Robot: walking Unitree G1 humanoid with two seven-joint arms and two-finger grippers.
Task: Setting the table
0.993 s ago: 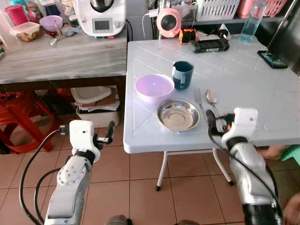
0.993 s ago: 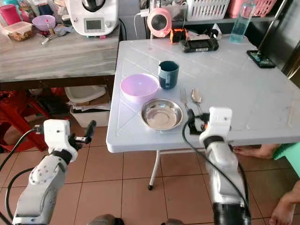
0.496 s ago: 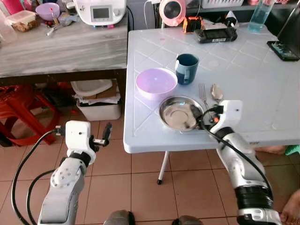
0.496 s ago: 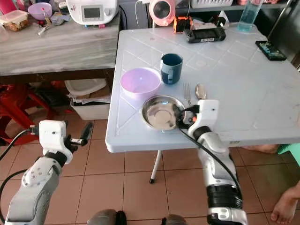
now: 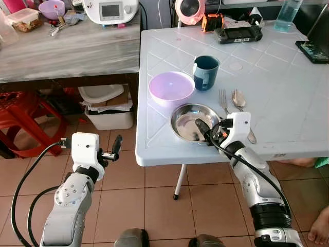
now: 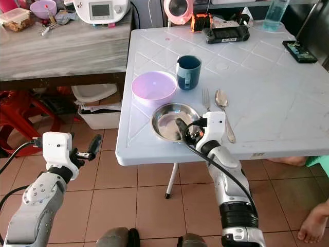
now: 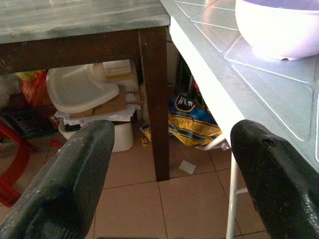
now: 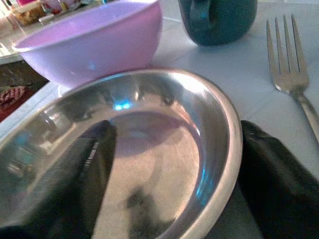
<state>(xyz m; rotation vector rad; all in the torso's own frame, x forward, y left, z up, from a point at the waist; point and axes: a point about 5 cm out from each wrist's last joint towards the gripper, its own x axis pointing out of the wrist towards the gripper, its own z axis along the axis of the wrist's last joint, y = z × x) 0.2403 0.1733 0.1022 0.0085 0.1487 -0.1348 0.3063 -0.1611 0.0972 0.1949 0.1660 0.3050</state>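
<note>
My right pincer [image 5: 205,131] is spread wide across the near-right rim of the steel plate [image 5: 191,119], one finger inside the dish, one outside on the bench [image 5: 288,87], not closed on it yet. The plate sits near the bench's front edge, purple bowl [image 5: 171,88] at its 11 o'clock, teal mug [image 5: 206,72] at 12, fork [image 5: 223,100] and spoon [image 5: 239,103] at 3. Risk as I see it: the thin slick rim slips on closing and the plate skids off the near edge or knocks the bowl; left pincer [image 5: 115,148] idles open just above bench level.
</note>
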